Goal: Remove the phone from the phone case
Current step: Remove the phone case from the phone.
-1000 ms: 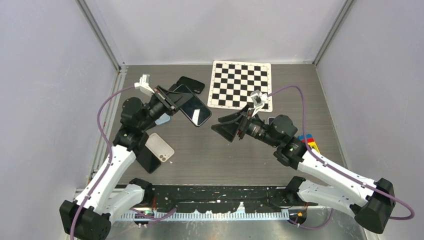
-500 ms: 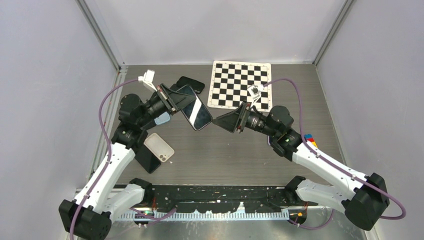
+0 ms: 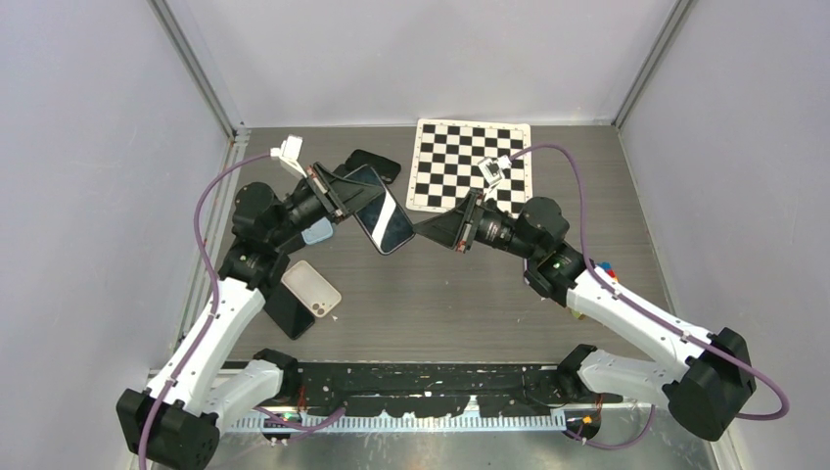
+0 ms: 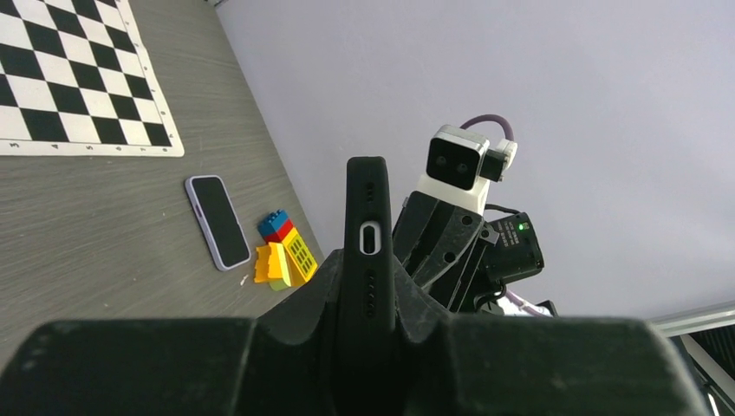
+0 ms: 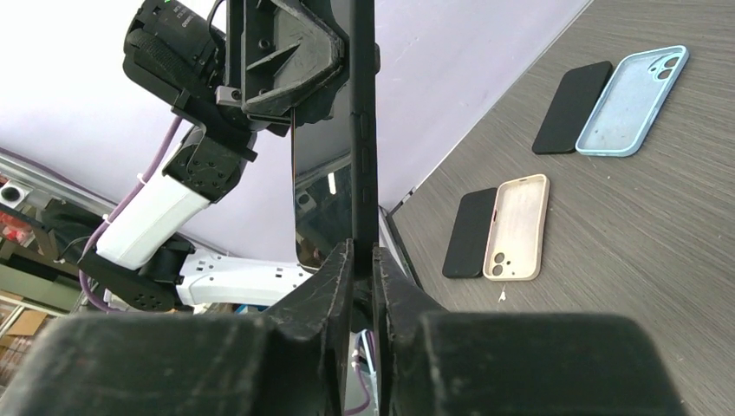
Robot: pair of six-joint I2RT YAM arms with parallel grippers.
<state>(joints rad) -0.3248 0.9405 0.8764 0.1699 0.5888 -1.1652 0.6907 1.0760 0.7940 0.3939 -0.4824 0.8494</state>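
- Right wrist view showed your right gripper (image 5: 362,260) pinched narrow on the thin edge of the phone (image 5: 322,186).
- Its long axis ran straight away from those fingers, raised off the table (image 5: 659,243).
- At the far end, your left gripper (image 3: 341,199) clamped tight on the phone case (image 5: 365,104).

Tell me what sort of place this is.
Probably a robotics lab test cell: a chessboard mat lies on the table, and plain panels in a metal frame wall it in.
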